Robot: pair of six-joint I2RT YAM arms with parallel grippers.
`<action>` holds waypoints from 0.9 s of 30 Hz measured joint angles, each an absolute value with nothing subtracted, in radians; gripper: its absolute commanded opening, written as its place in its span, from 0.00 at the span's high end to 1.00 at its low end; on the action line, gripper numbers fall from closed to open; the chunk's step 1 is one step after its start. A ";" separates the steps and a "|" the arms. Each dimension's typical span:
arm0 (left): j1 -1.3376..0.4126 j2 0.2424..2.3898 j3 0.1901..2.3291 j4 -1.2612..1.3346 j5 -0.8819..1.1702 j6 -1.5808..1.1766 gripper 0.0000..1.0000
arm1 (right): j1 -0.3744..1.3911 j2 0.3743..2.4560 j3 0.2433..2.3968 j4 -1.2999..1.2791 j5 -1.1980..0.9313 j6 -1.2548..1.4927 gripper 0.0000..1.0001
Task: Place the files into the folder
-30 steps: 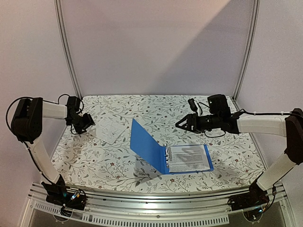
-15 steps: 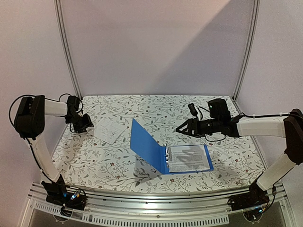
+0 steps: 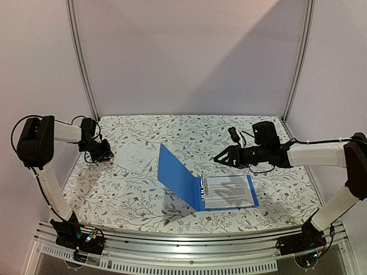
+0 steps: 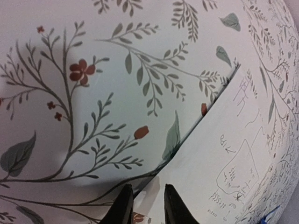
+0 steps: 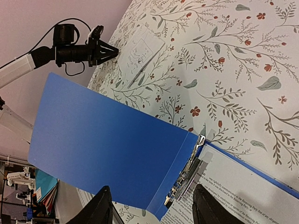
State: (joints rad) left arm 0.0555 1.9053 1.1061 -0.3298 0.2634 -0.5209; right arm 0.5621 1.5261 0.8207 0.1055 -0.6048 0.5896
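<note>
The blue folder [image 3: 179, 176] lies open mid-table, its left cover tilted up, with metal rings [image 5: 187, 175] along the spine. One file [image 3: 227, 192] rests on its right cover. Another file [image 3: 136, 156], a white sheet with markings, lies flat on the table to the left. My left gripper [image 3: 108, 152] is low at that sheet's left corner. In the left wrist view its dark fingers [image 4: 175, 207] stand close together with a small gap, and the file's [image 4: 233, 154] corner lies between them. My right gripper [image 3: 221, 157] hovers open above the folder [image 5: 107, 144], holding nothing.
A floral tablecloth [image 3: 114, 195] covers the table. Metal frame posts [image 3: 86, 80] rise at both back corners. A black cable [image 3: 261, 163] hangs by the right wrist. The table's near edge is a metal rail [image 3: 183, 240].
My left gripper has stayed close to the loose sheet's corner. The right gripper has dipped slightly towards the folder.
</note>
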 measured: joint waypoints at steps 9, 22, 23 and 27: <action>0.057 1.905 1.069 -0.280 0.361 -0.552 0.72 | 0.562 1.526 0.821 0.106 -0.611 0.592 0.43; 0.061 1.848 0.988 -0.255 0.363 -0.532 0.74 | 0.562 1.526 0.821 0.105 -0.616 0.593 0.43; 0.062 1.848 0.986 -0.252 0.367 -0.532 0.74 | 0.562 1.526 0.821 0.105 -0.617 0.593 0.43; 0.065 1.848 0.981 -0.238 0.385 -0.536 0.75 | 0.562 1.526 0.821 0.105 -0.617 0.593 0.43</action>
